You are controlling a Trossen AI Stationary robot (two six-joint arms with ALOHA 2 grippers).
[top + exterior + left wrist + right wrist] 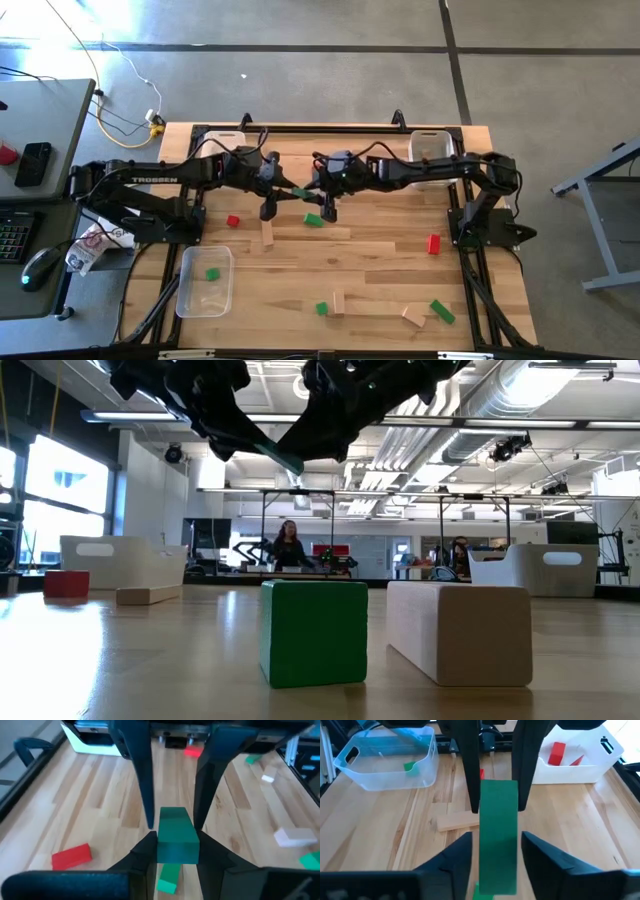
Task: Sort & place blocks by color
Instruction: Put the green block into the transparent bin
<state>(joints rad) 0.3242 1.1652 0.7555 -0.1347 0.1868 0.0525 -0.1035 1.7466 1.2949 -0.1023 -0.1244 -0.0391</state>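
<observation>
Green cube (313,632) sits closest in the low view, flat on the wooden table (380,270), with a light wood block (460,630) just beside it.

Handover point, mid-air over table centre:
- Held green block (300,193) hangs between both arms.
- Left gripper (177,845): clamped on the held green block, both pads touching its sides.
- Right gripper (497,847): jaws parted, a thin gap on each side of the block; not gripping.

Table, high view:
- Clear tray (185,290) at front left, one green piece (212,273) inside.
- White tray (590,770) at the far right, nothing seen inside.
- Second white tray (225,140) at far left; red pieces inside.
- Loose: small red block (233,221), tall red block (433,243), and a green block (314,219) under the grippers.
- Near front edge: small green block (322,309), wood pieces (339,302), long green block (441,311).
</observation>
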